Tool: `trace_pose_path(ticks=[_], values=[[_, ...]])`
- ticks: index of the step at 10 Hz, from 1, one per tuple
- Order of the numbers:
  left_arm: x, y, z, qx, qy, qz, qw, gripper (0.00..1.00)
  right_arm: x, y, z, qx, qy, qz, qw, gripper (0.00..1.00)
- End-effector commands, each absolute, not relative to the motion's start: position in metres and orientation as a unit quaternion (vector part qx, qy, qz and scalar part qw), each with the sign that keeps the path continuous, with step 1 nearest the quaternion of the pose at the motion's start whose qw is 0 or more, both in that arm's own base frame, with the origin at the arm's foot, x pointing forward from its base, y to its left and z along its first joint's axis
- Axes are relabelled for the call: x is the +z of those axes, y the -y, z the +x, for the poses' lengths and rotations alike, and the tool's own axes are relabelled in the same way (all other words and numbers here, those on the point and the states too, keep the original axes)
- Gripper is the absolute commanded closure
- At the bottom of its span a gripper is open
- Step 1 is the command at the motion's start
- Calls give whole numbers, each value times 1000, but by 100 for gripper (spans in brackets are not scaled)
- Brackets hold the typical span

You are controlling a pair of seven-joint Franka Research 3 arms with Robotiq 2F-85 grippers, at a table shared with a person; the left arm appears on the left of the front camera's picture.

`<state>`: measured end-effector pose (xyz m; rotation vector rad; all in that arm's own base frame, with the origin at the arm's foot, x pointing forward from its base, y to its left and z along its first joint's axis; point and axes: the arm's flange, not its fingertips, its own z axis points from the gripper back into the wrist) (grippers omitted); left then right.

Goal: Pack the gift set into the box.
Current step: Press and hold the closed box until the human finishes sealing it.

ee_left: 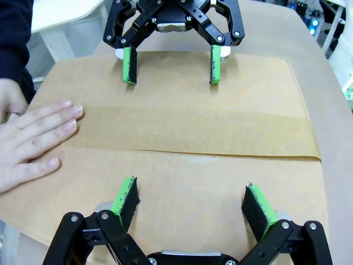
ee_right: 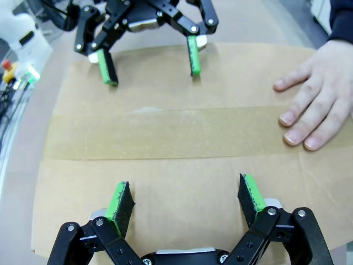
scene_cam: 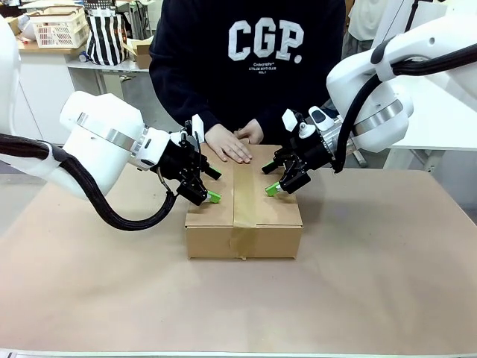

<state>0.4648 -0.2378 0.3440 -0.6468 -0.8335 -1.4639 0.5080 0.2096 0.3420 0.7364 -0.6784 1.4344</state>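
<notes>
Your box (scene_cam: pixel 244 212) sits closed at the middle of the table (scene_cam: pixel 387 283), its flaps down and a strip of brown tape (scene_cam: pixel 244 201) running along the centre seam from the far edge over the near face. You cannot see the gift set in any view.

Your left arm comes in from the left and bends toward the middle, wrist angled down, so the left gripper (scene_cam: pixel 209 186) hangs over the left half of the box top. Its jaws are spread wide with nothing between them; in its own wrist view the green pads (ee_left: pixel 126 194) stand just above or on the cardboard, and you cannot tell which.

Your right arm mirrors it from the other side, elbow high, wrist tipped down and inward, putting the right gripper (scene_cam: pixel 276 179) over the right half of the top. Its jaws are also spread wide and empty, pads (ee_right: pixel 251 193) pointing at the flap near the tape.

The two grippers face each other across the seam, apart from one another.

The person's hand (scene_cam: pixel 228 143) lies flat, fingers spread, on the far edge of the box top between the grippers, touching the tape end.
</notes>
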Motion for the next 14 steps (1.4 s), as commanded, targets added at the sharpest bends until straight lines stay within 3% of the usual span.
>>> trace_pose_path(ticks=[1, 14], values=[[341, 237, 462, -641, 362, -277, 618, 0, 341, -210, 507, 631, 299, 322, 639, 0], [341, 237, 462, -641, 362, -277, 618, 0, 341, -210, 507, 631, 299, 322, 639, 0]])
